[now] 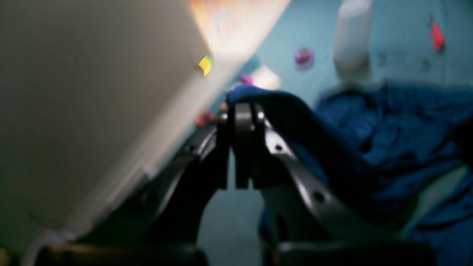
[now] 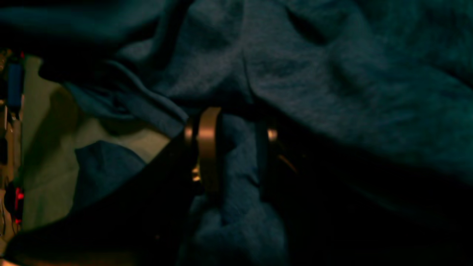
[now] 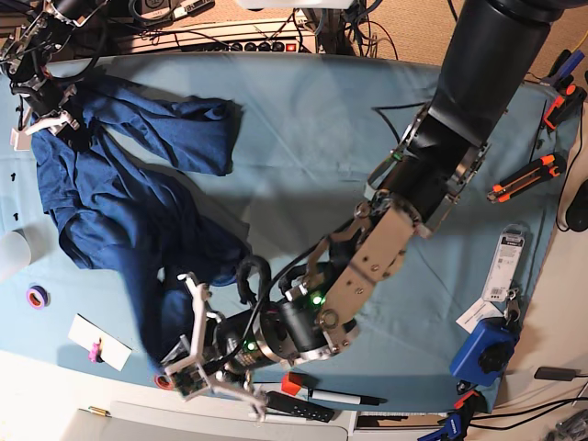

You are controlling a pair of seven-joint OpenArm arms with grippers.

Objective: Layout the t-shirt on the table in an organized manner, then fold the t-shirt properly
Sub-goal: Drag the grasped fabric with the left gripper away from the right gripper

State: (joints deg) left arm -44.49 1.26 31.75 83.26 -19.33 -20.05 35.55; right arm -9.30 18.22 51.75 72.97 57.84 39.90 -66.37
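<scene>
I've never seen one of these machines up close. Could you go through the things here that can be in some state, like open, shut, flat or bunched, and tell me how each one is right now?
t-shirt: crumpled, held by the left arm, not yet laid flat.
left gripper: fingers shut on a t-shirt edge near the front of the table.
right gripper: fingers part open at a bunched fold of t-shirt.
table: covered in wrinkled teal cloth.

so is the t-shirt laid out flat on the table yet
No, the t-shirt lies bunched and twisted on the table, the left gripper holding one end.
</scene>
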